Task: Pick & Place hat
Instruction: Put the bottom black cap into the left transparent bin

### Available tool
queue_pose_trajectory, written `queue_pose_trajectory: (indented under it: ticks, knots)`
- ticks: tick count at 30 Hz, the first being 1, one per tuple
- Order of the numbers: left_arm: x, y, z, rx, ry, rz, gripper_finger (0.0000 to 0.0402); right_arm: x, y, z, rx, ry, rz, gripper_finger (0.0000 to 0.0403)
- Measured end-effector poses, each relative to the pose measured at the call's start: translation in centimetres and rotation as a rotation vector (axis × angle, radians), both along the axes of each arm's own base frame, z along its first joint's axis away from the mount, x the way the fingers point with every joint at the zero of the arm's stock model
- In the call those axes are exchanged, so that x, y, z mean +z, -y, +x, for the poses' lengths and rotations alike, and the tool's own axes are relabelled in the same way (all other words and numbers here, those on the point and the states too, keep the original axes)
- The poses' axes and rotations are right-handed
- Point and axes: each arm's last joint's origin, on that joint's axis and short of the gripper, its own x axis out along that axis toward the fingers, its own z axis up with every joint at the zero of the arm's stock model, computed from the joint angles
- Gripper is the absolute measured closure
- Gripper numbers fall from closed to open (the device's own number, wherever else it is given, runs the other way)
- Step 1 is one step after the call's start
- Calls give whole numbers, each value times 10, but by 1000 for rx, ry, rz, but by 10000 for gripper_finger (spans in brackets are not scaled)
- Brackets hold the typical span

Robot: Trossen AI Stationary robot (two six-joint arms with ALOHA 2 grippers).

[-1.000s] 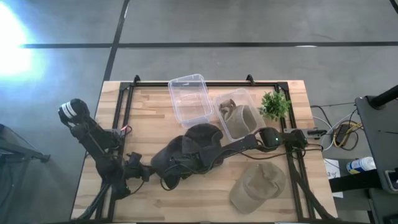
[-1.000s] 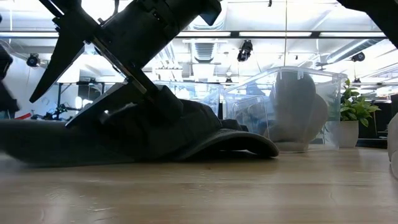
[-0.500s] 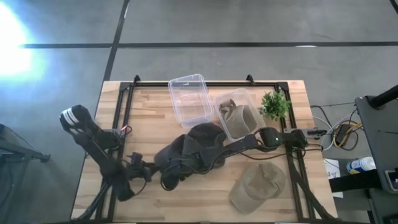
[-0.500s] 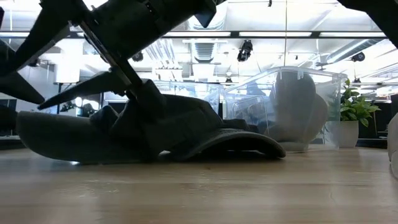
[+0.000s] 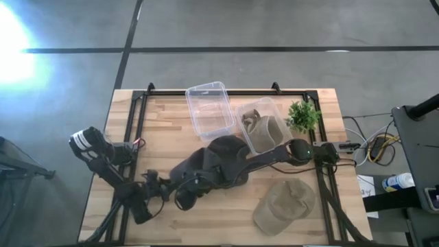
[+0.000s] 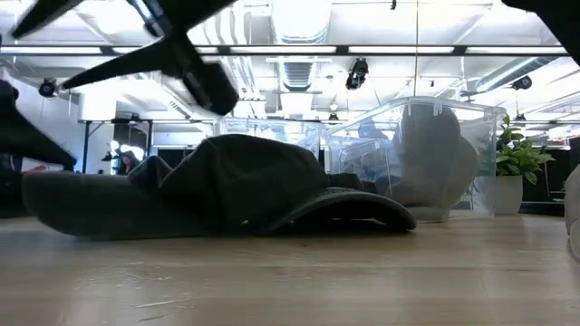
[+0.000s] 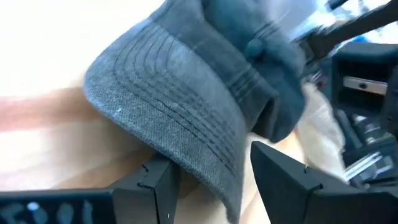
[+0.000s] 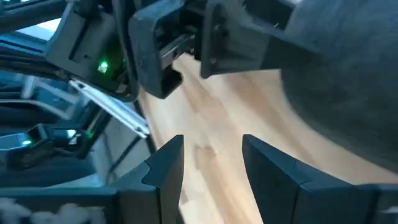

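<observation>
1. We see the left gripper [image 7: 211, 180] with its jaws apart, one on each side of the brim of the dark grey fabric cap [image 7: 205, 93]; the brim edge sits in the gap between them, not clamped.
2. The right gripper [image 8: 208, 165] also has its jaws apart, over bare wood just beside the same cap, facing the left gripper.
3. We count three hats: the dark grey fabric cap [image 5: 212, 168] lying crumpled in the middle of the wooden surface [image 5: 164, 130], a tan cap [image 5: 285, 202] near the surface's front right corner, and a beige hat [image 5: 264, 130] inside one clear plastic bin [image 5: 240, 113].
4. We count two clear plastic bins: that one, and an empty one [image 5: 209, 110] touching it on its left.
5. One small green potted plant [image 5: 302, 115] stands just right of the bins.
6. The left arm reaches in low from the front left edge towards the cap's brim; the right arm stretches across from the right edge, its gripper at the dark cap's front side.
</observation>
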Motion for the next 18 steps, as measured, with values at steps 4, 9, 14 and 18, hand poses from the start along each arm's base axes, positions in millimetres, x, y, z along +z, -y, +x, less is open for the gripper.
queue_pose_trajectory:
  ticks: [4,9,14,18]
  knots:
    - [2,-2,1,27,65,47,216,5,7,-11,-87,-164,-139,250]
    - [4,-4,3,56,129,90,216,4,18,-27,-209,-353,-241,257]
    - [5,-6,5,76,146,101,216,-12,26,-30,-224,-415,-259,263]
    - [6,-8,10,97,154,128,224,-24,29,-29,-215,-424,-250,269]
